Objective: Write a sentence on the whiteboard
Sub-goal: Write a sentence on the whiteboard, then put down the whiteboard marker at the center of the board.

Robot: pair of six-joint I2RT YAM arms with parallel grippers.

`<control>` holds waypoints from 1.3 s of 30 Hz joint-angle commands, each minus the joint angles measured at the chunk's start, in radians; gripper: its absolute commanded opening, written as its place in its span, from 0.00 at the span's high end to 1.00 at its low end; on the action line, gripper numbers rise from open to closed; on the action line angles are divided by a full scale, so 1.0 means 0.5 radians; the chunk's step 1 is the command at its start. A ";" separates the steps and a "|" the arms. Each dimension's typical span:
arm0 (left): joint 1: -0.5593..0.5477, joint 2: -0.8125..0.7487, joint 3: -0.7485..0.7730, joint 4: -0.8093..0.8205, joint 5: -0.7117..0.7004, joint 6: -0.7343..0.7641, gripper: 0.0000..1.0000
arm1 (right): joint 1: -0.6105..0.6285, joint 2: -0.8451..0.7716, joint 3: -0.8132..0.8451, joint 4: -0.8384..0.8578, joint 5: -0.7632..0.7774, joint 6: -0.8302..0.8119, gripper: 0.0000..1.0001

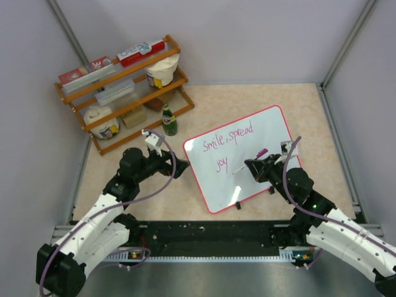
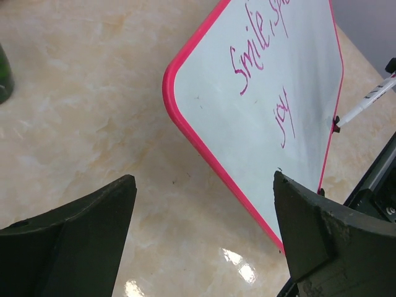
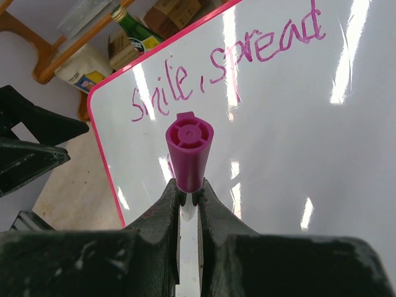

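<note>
Lying askew on the counter (image 1: 247, 99), the whiteboard (image 1: 213, 189) is marked in pink cursive with the sentence (image 1: 229, 139) "Smile, spread" along its upper part, and "joy" (image 1: 222, 164) is written beneath. Over its lower right part, a purple-ended marker (image 3: 189, 145) is clamped in the right pincer (image 3: 189, 193). At its left edge the left pincer (image 2: 203, 185) is held apart, gripping nothing. A green bottle (image 1: 169, 120) is seen beyond its upper left corner, label unreadable.

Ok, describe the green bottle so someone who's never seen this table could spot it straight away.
Look to the wooden shelf at the table's far left corner. On the tabletop by its near right end, between it and the whiteboard, stands the bottle. It's the only dark green glass thing, upright and slim, where its neighbours are boxes and tubs.
</note>
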 commanded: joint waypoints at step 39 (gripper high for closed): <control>0.021 -0.584 0.776 -0.439 -0.012 -0.118 0.01 | 0.394 2.086 1.296 0.484 -1.496 0.059 1.00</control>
